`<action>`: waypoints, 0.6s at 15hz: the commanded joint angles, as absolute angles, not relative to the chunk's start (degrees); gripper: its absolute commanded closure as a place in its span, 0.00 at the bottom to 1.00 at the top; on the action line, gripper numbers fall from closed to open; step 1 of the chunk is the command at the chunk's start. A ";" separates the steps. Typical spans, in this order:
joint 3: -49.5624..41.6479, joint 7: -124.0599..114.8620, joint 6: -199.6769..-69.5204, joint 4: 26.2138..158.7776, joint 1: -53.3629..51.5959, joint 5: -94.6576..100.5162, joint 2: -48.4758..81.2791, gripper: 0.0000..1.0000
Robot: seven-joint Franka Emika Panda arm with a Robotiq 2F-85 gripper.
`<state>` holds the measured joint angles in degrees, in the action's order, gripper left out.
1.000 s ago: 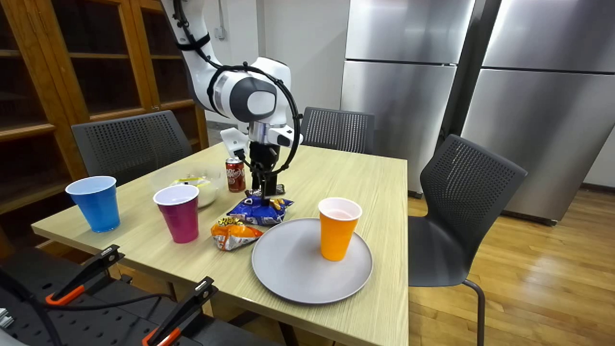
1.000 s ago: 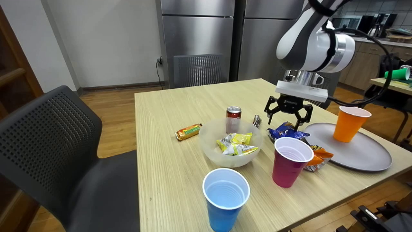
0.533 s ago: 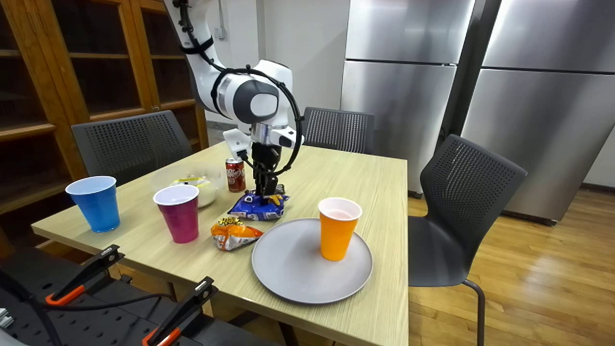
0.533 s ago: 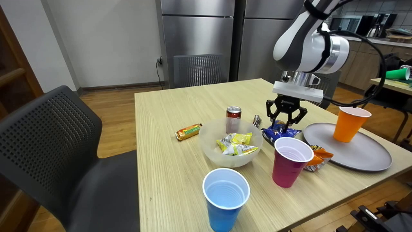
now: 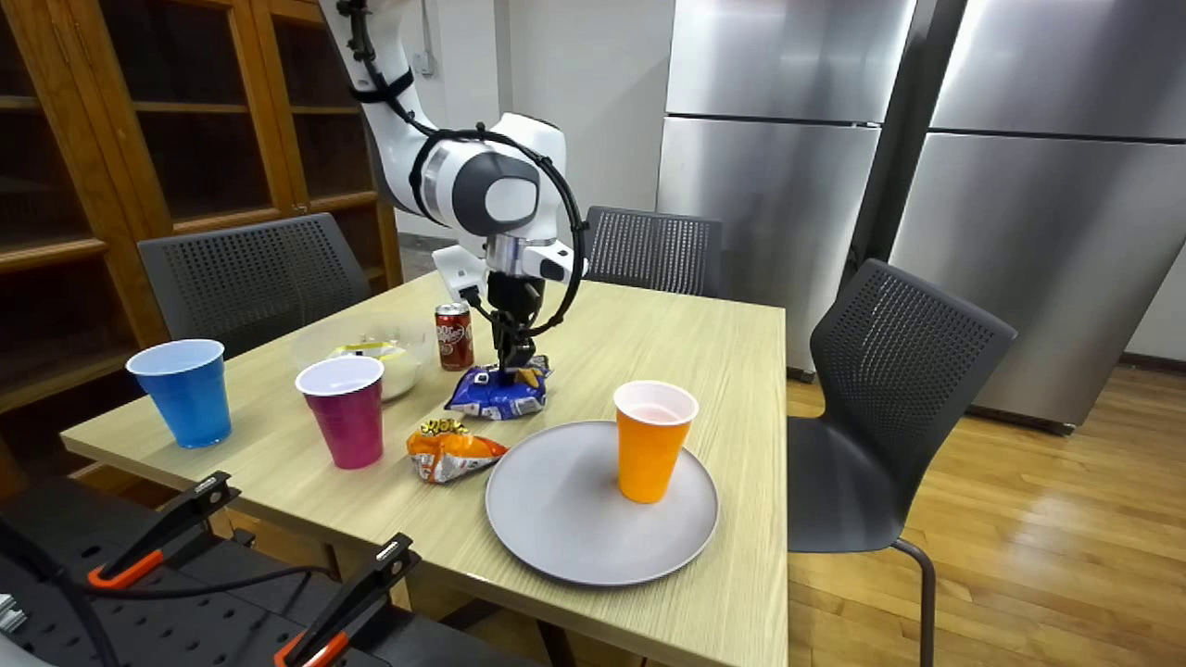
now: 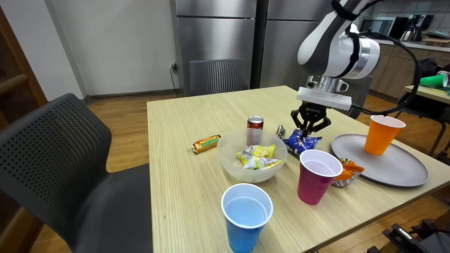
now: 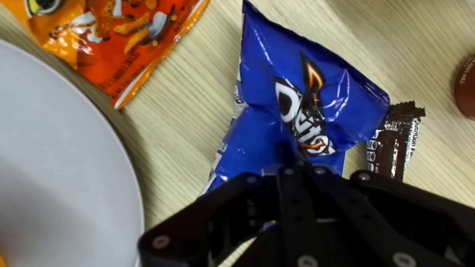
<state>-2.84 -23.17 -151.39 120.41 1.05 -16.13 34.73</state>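
Wrist view: end effector (image 7: 294, 157) pinched blue chip bag (image 7: 271, 118)

It was pressed together on a crease of the bag, with a brown wrapper (image 7: 391, 144) alongside. In an exterior view, the bag sat inward from the near edge of the desk (image 5: 690, 347), beyond an orange bag (image 5: 452, 454). In an exterior view, it sat between a frosted bowl (image 6: 251, 176) and a gray plate (image 6: 393, 168) near the desk's right corner.

Light wood grain, low sheen, on desk (image 6: 182, 186). Glossy, crinkled film on blue chip bag (image 7: 265, 122), orange snack bag (image 7: 118, 44) and brown wrapper (image 7: 394, 144). Matt black tool (image 6: 305, 135) with shiny screw heads (image 7: 160, 242). Smooth, slightly glossy plastic on blue cup (image 5: 190, 403), purple cup (image 5: 352, 424) and orange cup (image 5: 649, 454). Smooth matt plate (image 5: 565, 519) by desk edge. Frosted, translucent plastic bowl (image 6: 230, 168). Shiny metal can (image 5: 454, 338). Brushed steel on fridges (image 5: 769, 222).
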 commanded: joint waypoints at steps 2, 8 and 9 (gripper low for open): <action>-2.44 -22.68 -150.15 120.59 1.22 -17.24 32.62 1.00; -1.62 -21.24 -151.91 123.53 1.33 -17.53 26.80 1.00; -1.53 -21.16 -152.36 124.15 1.16 -17.43 25.65 1.00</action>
<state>-2.44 -23.01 -151.57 120.68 1.06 -16.13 30.75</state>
